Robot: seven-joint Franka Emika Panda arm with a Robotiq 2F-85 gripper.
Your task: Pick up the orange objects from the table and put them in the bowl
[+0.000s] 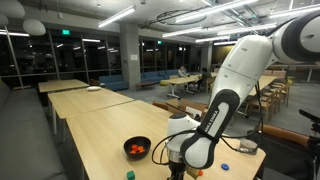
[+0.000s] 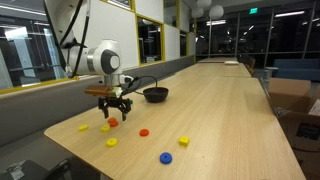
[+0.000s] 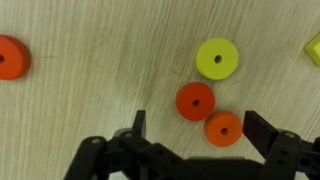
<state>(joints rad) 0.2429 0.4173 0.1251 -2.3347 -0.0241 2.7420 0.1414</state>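
Observation:
My gripper [image 3: 200, 128] is open and hovers just above the pale wood table [image 2: 230, 110]. Two small orange discs lie touching below it: one [image 3: 224, 128] between the fingers near the right finger, the other [image 3: 195, 101] just beyond the fingertips. A third orange disc [image 3: 10, 57] lies far left. In an exterior view the gripper [image 2: 115, 105] hangs over an orange piece [image 2: 113, 122], with another orange piece [image 2: 144, 132] nearby. The black bowl [image 2: 155, 94] stands behind the gripper; it also shows [image 1: 137, 147] with orange pieces inside, beside the gripper [image 1: 175, 160].
A yellow-green disc [image 3: 216, 58] lies just beyond the orange pair, and a yellow piece [image 3: 314, 48] at the right edge. Yellow pieces [image 2: 83, 127] [image 2: 111, 142] [image 2: 184, 141] and a blue piece [image 2: 166, 157] are scattered near the table's front edge.

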